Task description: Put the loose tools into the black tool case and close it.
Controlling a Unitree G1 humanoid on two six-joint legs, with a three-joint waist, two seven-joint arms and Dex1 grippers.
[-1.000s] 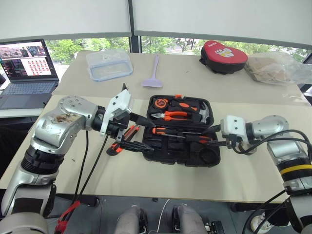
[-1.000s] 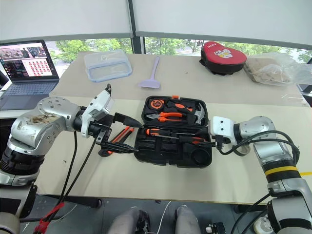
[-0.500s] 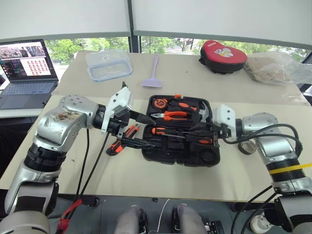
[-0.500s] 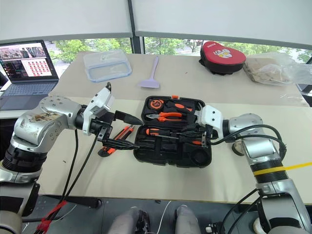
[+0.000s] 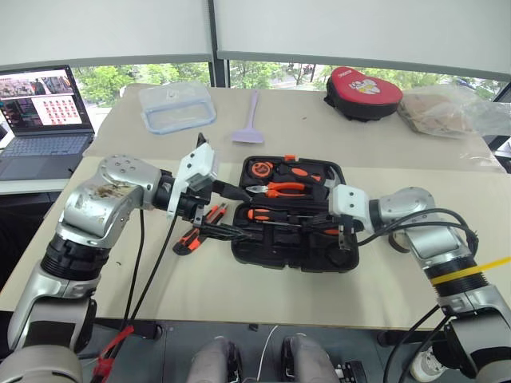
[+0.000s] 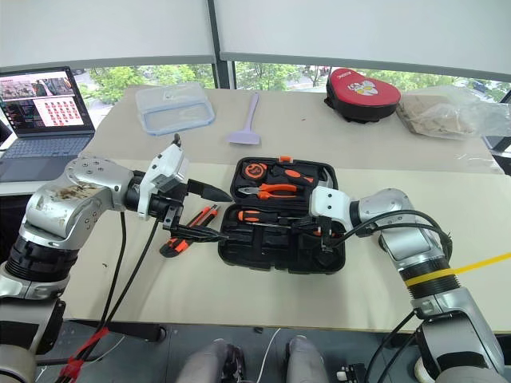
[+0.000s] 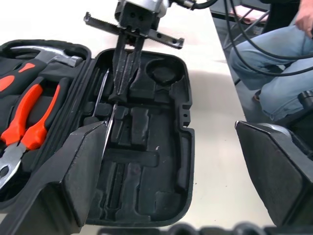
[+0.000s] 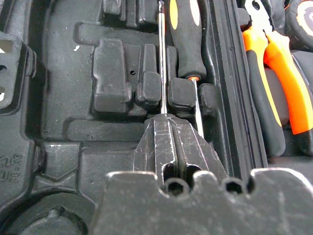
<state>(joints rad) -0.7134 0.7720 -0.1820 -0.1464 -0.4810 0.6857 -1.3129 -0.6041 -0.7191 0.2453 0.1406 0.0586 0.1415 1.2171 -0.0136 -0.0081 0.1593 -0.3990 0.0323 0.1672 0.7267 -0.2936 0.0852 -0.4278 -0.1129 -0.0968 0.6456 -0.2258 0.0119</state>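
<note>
The black tool case (image 5: 275, 251) lies open in the middle of the table. Its far half holds orange-handled pliers (image 5: 279, 189) and a tape measure (image 5: 261, 168). My right gripper (image 5: 315, 225) reaches in from the right over the near half, shut on the thin metal shaft of a screwdriver (image 8: 161, 58). A second screwdriver (image 8: 186, 34) with a black-and-orange handle lies in the slot beside it. My left gripper (image 5: 238, 214) stands open at the case's left edge. The orange-and-black utility knife (image 5: 200, 227) lies on the table under it. A grey tape roll (image 5: 398, 242) peeks out behind my right arm.
A laptop (image 5: 44, 112) sits at the far left. At the back lie a clear lidded container (image 5: 177, 105), the lilac spatula (image 5: 251, 120), a red-and-black round pouch (image 5: 366, 88) and a plastic bag (image 5: 447, 112). A seated person's leg (image 7: 274, 63) is beyond the table edge.
My right gripper has closed and moved left from the case's right edge to over its near half. The left gripper has stayed open in about the same place.
</note>
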